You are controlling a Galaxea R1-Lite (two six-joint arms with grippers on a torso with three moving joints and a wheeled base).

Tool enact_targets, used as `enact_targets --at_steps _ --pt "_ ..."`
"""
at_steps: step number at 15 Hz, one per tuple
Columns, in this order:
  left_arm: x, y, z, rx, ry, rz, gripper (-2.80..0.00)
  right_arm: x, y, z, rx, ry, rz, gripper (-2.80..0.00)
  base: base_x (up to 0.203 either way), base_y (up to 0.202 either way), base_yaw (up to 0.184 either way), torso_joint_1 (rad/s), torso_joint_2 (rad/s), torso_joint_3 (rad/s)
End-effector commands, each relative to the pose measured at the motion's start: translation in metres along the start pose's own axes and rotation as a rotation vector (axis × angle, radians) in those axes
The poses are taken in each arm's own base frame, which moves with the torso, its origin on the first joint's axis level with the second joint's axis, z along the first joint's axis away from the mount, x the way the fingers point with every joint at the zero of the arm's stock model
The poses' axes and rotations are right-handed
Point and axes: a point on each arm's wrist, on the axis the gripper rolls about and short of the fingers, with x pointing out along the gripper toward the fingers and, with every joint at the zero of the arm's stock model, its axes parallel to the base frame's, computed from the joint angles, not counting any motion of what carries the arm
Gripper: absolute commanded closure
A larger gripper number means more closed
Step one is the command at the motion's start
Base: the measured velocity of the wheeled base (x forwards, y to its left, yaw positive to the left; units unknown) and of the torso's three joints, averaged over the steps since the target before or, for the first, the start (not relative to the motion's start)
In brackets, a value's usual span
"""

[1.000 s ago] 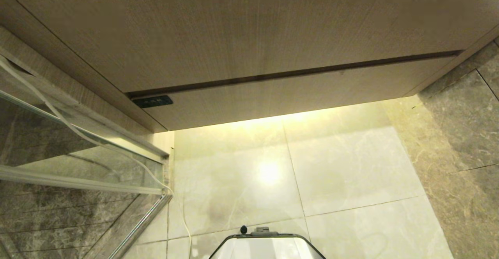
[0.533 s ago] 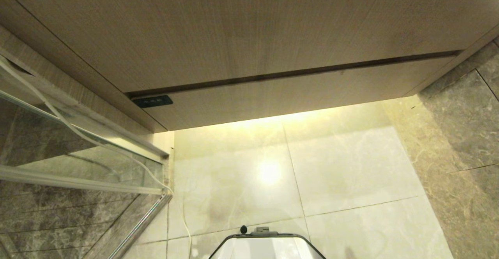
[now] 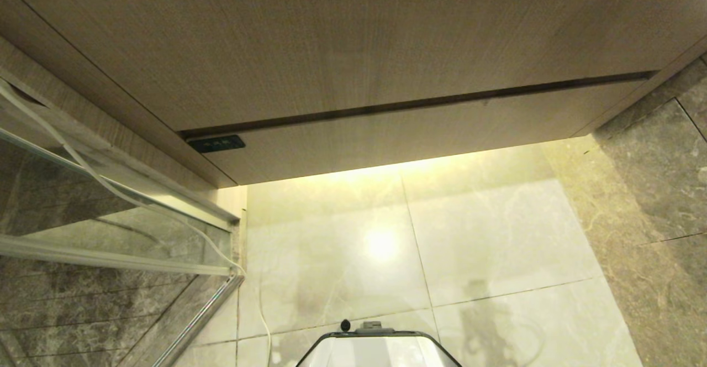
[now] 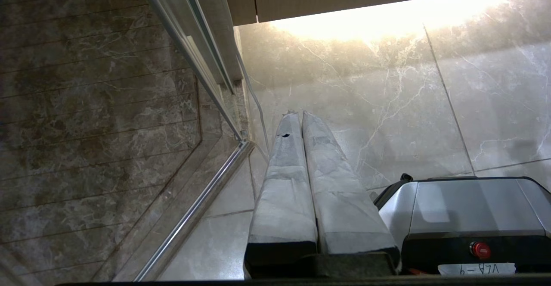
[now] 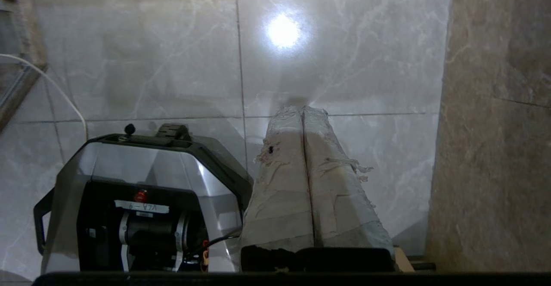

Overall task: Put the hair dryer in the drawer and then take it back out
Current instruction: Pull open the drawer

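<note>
Pale glossy floor tiles (image 3: 497, 234) with a bright light glare (image 3: 381, 244). Glass door (image 3: 110, 234) at left, white cable (image 3: 165, 220) trailing along it. Dark marble wall (image 3: 663, 190) at right.

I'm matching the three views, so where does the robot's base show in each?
Head view: base at bottom centre, cut by the edge.
Left wrist view: base at lower right, beside the shut left gripper.
Right wrist view: base at lower left, beside the shut right gripper.
Shared landmark: white cord on the floor.
</note>
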Motion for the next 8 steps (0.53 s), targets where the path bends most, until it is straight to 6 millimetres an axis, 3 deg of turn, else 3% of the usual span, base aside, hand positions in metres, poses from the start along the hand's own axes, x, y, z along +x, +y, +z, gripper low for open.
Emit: enact_targets --at_steps 1,2,3,8 --pt "0.0001 0.0000 -0.0004 0.000 0.001 0.000 0.00 0.0161 -0.0009 -0.0030 0.008 0.061 -0.030 0.00 0.000 0.000 0.000 0.000 0.00 0.000" --pt "0.0000 0.0000 0.0000 0.000 0.000 0.000 0.00 0.0155 -0.0012 -0.0040 0.009 0.063 -0.033 0.00 0.000 0.000 0.000 0.000 0.00 0.000" --pt "0.0001 0.0000 -0.0004 0.000 0.001 0.000 0.00 0.0147 -0.0020 -0.0041 0.018 0.059 -0.038 -2.80 0.000 0.000 0.000 0.000 0.00 0.000" --pt "0.0001 0.0000 -0.0004 0.000 0.001 0.000 0.00 0.0182 -0.0094 -0.0046 -0.139 0.092 -0.151 -2.80 0.000 0.000 0.000 0.000 0.00 0.000"
